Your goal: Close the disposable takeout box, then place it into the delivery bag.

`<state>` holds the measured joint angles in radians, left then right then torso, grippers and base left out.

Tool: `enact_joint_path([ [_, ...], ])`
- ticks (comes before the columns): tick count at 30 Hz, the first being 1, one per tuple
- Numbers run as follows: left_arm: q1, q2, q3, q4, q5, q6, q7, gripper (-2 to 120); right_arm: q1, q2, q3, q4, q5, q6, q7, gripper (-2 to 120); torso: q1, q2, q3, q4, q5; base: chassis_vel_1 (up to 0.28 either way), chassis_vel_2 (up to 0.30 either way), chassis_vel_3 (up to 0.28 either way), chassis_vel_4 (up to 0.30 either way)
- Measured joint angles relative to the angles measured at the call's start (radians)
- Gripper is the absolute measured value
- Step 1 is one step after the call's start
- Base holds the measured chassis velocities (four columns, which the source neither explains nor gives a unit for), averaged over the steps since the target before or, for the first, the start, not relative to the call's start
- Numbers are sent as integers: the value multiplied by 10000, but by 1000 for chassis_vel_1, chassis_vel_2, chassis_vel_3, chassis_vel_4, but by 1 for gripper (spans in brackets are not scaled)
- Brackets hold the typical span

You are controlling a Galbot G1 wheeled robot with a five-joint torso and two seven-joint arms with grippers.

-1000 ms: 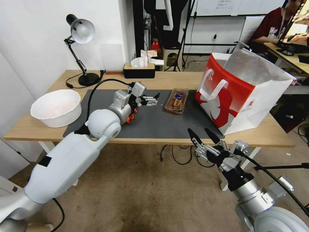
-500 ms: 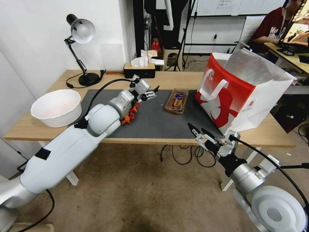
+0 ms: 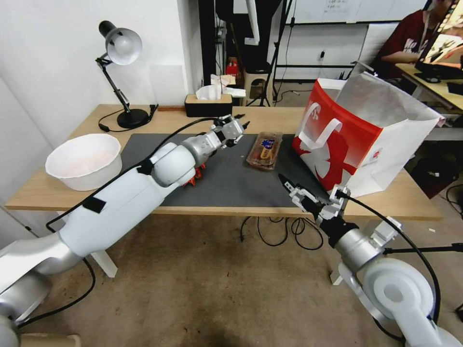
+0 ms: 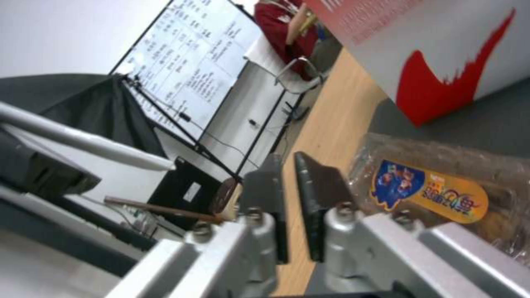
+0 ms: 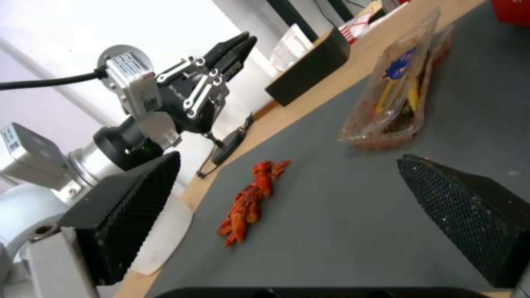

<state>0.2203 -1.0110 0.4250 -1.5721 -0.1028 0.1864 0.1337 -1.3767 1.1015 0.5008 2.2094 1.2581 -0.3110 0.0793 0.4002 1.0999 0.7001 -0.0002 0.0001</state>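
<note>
The left gripper (image 3: 235,126) hangs above the dark mat (image 3: 231,178), near the takeout box (image 3: 264,150) but apart from it, its 2 fingers almost pressed together with nothing between them. The right gripper (image 3: 295,191) sits at the table's (image 3: 58,195) near edge, spread wide and empty.

The box lies on the mat between the left gripper and the delivery bag (image 3: 357,140), just beside the bag's red front.

The risk, as I judge it: the box is light, thin plastic, so a push from nearly shut fingers could slide it into the bag or dent the lid instead of snapping it down.

The left wrist view shows the thin slit between the left fingers (image 4: 271,198) and the blue-and-yellow label on the box (image 4: 442,194), details too small from the head. The right wrist view shows a red crayfish-like thing (image 5: 251,200) on the mat, which the left arm half hides in the head view.
</note>
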Motion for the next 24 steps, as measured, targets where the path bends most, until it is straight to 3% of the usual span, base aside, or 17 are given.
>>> enact_joint_path([
  [8,-445,-377,313,792,1308,-975,829,0,484,-72,-168,-332,720,-7,515,100,-1,0,0,1,0,0,0,0,0],
  [24,-484,-968,806,1103,2052,-1200,1845,0,-162,-470,507,519,1650,7,607,100,-3,0,-2,3,0,0,0,0,0],
])
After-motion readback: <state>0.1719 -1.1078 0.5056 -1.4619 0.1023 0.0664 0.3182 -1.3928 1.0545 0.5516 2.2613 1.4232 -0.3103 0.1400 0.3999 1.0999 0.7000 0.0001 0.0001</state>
